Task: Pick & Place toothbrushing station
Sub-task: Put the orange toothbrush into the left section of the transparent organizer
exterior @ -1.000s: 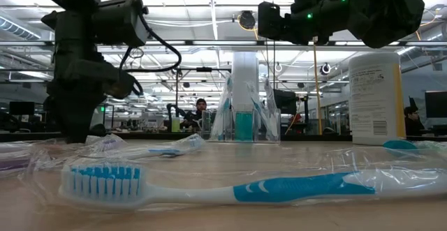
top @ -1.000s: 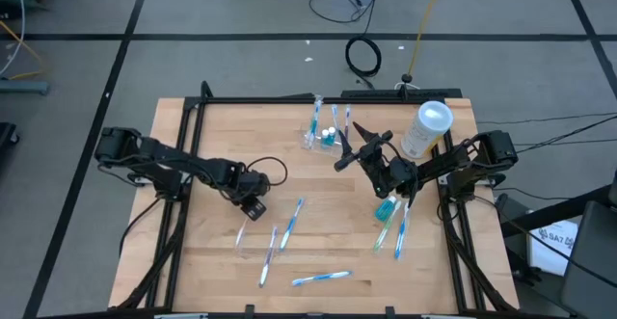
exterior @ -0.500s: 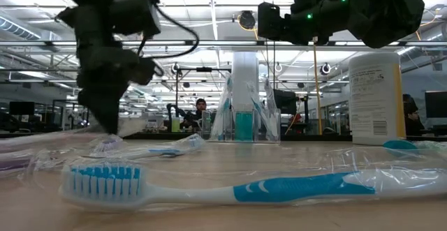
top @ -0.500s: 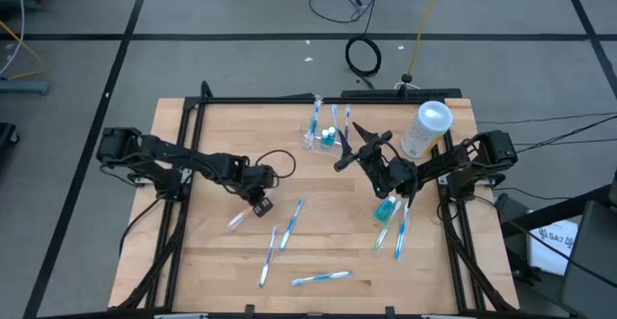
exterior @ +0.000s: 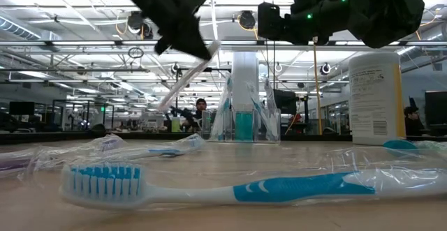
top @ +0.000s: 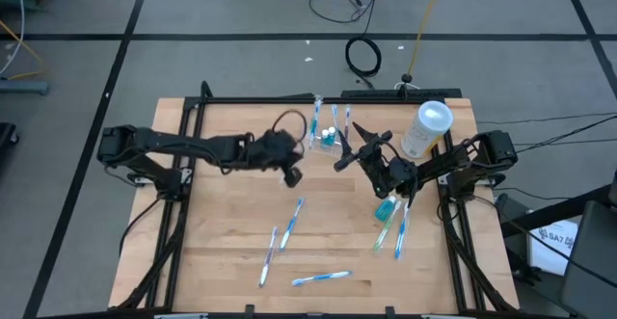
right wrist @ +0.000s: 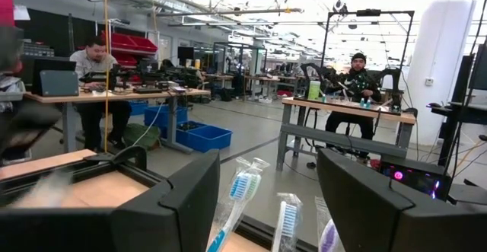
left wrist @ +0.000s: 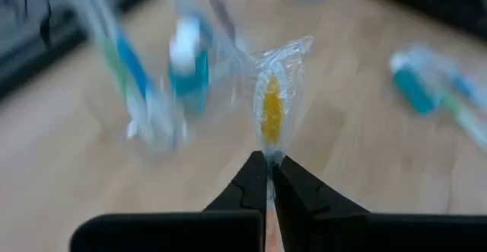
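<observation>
The toothbrushing station [top: 325, 134], a small clear plastic holder with upright compartments, stands on the wooden bench [top: 222, 232] near its far edge, with several wrapped toothbrushes standing in it and a teal item at its middle; in the low view it [exterior: 244, 123] shows upright at the far end of the bench. The left claw [top: 289, 172] hangs above the bench just beside the station on its left, its fingers pinched together on a wrapped toothbrush [exterior: 183, 77] that slants down from the claw [exterior: 202, 49] clear of the bench. In the left wrist view the 2 dark fingers [left wrist: 251, 183] are closed on the crinkled clear wrapper, where a yellow-orange part [left wrist: 271, 115] shows inside, and the station [left wrist: 167, 77] is blurred just beyond it. The right claw [top: 352, 150] is just beside the station on its right, raised off the bench, with its fingers [right wrist: 190, 199] spread wide and nothing between them; the right wrist view looks past them at the brush heads [right wrist: 242, 185] standing in the station. A whitish cylinder with a round white top [top: 426, 131] stands to the right of the station. More wrapped toothbrushes lie flat on the bench nearer than the station: 2 side by side [top: 280, 237], 1 near the front edge [top: 321, 279], and a cluster [top: 390, 225] below the right arm. In the low view, 1 blue-and-white toothbrush in its wrapper [exterior: 209, 188] lies closest to the camera. People sit at desks in the room beyond.
</observation>
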You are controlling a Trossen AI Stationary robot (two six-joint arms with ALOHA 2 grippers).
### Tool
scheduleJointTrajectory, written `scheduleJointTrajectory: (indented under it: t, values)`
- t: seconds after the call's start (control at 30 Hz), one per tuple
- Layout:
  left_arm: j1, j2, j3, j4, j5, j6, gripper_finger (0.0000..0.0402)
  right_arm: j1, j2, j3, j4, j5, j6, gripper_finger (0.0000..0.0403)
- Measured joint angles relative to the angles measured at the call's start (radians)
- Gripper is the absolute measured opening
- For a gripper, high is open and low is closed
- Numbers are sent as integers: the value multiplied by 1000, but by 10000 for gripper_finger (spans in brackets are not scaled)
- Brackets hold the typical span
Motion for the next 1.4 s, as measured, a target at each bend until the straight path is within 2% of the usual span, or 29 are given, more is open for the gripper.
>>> scheduleJointTrajectory:
  t: [0.13, 0.23, 0.37, 0.5, 0.63, 0.77, 0.97, 1.1, 1.27, 1.4]
  values:
    - [65, 0, 76, 23, 1, 88, 20, 0, 0, 0, -16, 0, 0, 212]
    - [110, 0, 89, 171, 2, 209, 20, 0, 0, 0, -32, 1, -2, 212]
    - [179, -1, 89, 351, 101, 277, 6, 0, 0, 0, -38, 2, 0, 212]
    - [268, -2, 86, 391, 163, 275, 15, 0, 0, 0, -52, 2, 27, 212]
    - [354, -1, -3, 521, 252, 268, 13, 0, 0, 0, -61, 2, 27, 212]
    - [417, -2, -164, 842, 399, 256, 7, 0, 0, 0, -60, 2, 27, 212]
    - [452, -1, -376, 1159, 405, 256, 9, -6, 0, 0, -59, 1, 27, 212]
    - [431, -1, -423, 1205, 422, 342, 8, -28, 0, 0, -59, 0, 99, 212]
    - [419, -1, -422, 1227, 417, 363, 6, -59, 0, 0, -59, -1, 243, 212]
    - [419, 36, -422, 1242, 395, 352, 9, -65, 0, 0, -60, -2, 273, 212]
